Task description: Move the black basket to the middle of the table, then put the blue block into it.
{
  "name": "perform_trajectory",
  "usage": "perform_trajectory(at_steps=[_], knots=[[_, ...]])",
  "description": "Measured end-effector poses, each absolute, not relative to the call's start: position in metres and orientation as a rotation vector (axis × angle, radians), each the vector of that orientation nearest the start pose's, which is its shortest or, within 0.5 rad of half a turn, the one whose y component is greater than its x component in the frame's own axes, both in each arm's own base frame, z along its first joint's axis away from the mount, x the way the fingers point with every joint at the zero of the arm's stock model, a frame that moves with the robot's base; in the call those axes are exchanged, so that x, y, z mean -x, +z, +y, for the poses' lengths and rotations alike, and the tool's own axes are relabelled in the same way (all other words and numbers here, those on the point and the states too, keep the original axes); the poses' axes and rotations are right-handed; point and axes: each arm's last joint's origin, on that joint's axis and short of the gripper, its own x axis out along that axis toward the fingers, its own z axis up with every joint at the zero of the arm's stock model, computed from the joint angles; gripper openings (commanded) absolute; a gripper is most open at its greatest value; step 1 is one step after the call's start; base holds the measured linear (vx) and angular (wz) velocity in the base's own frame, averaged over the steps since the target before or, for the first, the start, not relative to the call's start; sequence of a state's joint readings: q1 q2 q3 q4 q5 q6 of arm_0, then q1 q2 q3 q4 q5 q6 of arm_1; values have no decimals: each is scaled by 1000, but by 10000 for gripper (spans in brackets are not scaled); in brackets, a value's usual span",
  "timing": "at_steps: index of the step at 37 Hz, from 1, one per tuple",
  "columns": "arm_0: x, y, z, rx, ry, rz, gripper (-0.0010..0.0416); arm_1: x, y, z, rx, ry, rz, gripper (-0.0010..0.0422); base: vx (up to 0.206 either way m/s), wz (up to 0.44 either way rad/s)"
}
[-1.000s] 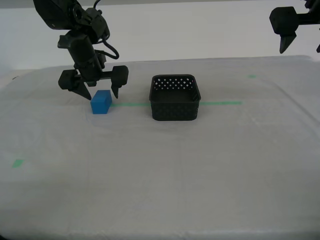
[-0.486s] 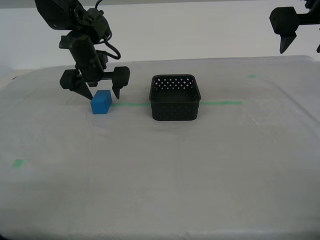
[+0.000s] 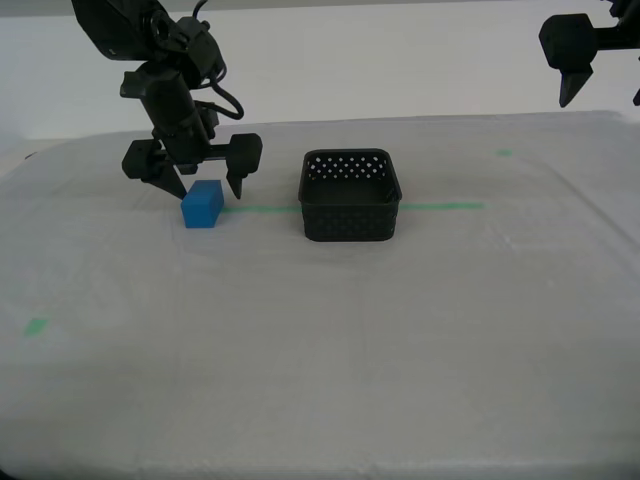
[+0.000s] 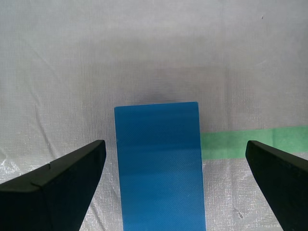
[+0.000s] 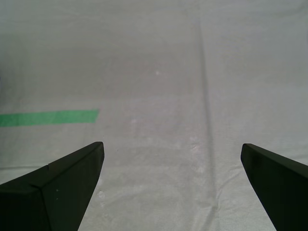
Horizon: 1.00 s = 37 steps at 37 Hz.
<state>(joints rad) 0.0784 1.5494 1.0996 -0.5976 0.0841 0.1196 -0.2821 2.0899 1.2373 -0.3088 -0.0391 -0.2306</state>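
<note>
At the exterior view's left, my second gripper point(image 3: 196, 180) hangs just above the blue block point(image 3: 202, 204), its jaws spread wide with the block centred between them and not touching either fingertip point(image 4: 62, 178). The block sits on the cloth-covered table point(image 3: 320, 340), at the end of the green tape line point(image 3: 440, 207).

It looks solid, stiff and probably light, with plain flat faces that may be a little slick. The best hold is likely on its two opposite side faces, near mid-height, squeezed squarely so it does not twist out.

Further right, near the middle of the table, stands the black basket point(image 3: 350, 195), upright and empty, well apart from the block. Its perforated plastic walls look thin but rigid, and the opening is far wider than the block, so a drop from above should be forgiving.

At the far right, my first gripper point(image 3: 605, 92) is raised high above the table, jaws apart, holding nothing.
</note>
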Motion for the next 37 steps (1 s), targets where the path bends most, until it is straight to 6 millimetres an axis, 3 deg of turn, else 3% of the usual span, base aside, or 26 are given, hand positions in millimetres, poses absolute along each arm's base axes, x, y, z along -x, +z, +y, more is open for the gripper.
perform_trajectory(at_steps=[9, 25, 37], knots=[[-309, 231, 22, -24, -68, 1042, 398, -380, 99, -109, 17, -81, 1166, 340, 0, 0], [-309, 231, 22, -23, -67, 1042, 398, -380, 99, -109, 14, -82, 1167, 160, 0, 0], [-309, 231, 22, -24, -68, 1041, 399, -380, 99, -109, 14, -82, 1167, 49, 0, 0]])
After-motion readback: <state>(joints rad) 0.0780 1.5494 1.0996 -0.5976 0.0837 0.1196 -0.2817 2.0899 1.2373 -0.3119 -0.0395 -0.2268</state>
